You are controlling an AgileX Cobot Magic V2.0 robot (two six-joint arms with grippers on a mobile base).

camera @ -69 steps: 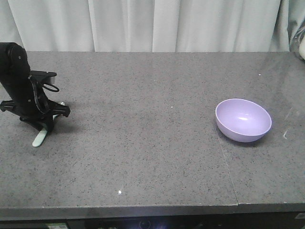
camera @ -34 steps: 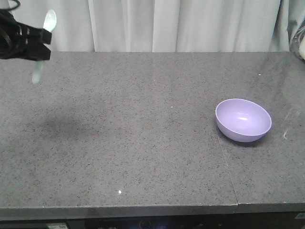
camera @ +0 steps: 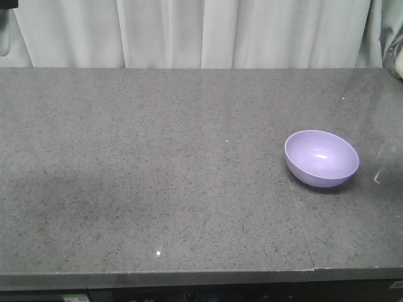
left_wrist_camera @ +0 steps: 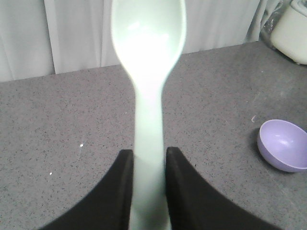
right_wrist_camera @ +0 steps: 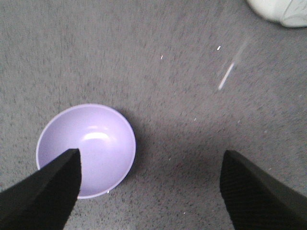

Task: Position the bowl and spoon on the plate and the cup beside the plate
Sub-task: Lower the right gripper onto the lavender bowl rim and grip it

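The lavender bowl (camera: 321,157) sits upright on the right part of the grey table; it also shows in the left wrist view (left_wrist_camera: 284,151). My left gripper (left_wrist_camera: 149,163) is shut on the handle of the pale mint spoon (left_wrist_camera: 148,43), which points scoop-forward high over the table. In the front view only a dark bit of that gripper (camera: 6,3) and a sliver of the spoon (camera: 5,39) show at the top left corner. My right gripper (right_wrist_camera: 151,160) hangs open above the table, its left finger over the rim of the bowl (right_wrist_camera: 91,143). The plate and the cup are out of view.
The grey speckled table (camera: 157,157) has a seam running down its right part, and a white curtain hangs behind it. A white rounded object (right_wrist_camera: 283,12) stands at the table's far right edge, also in the left wrist view (left_wrist_camera: 293,28).
My left gripper took the spoon off the table at the left, then lifted it up and leftward until it almost left the front view. The bowl has not moved.
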